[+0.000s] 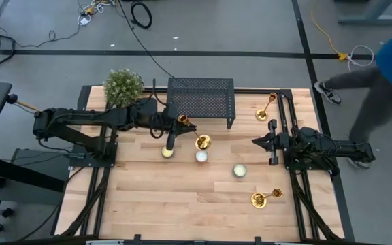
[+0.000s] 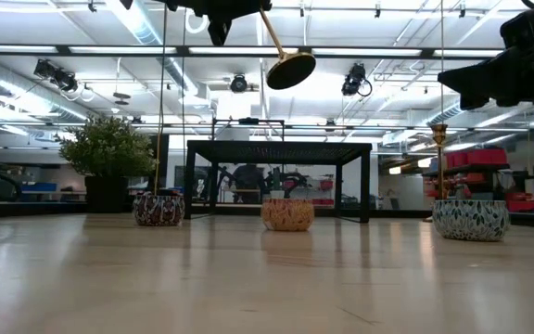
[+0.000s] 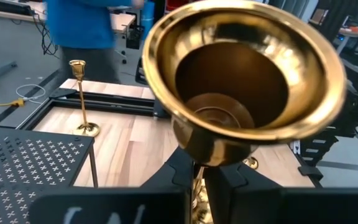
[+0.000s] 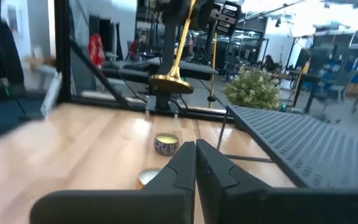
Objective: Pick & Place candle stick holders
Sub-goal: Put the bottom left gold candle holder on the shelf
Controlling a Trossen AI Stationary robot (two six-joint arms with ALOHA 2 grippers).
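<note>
three shiny brass candlestick holders, three small patterned candle tins, one black mesh stand, one potted green shrub on a pale wooden table.

the left gripper (image 1: 180, 123), raised above the table in front of the black mesh stand (image 1: 201, 98), pinches the stem of the held brass holder (image 1: 194, 133), flared base tilted outward; a second holder (image 1: 266, 107) stands by the stand's right end, a third (image 1: 265, 198) stands near the front. the right gripper (image 1: 258, 141) hovers pressed together, empty, between those two.
</note>
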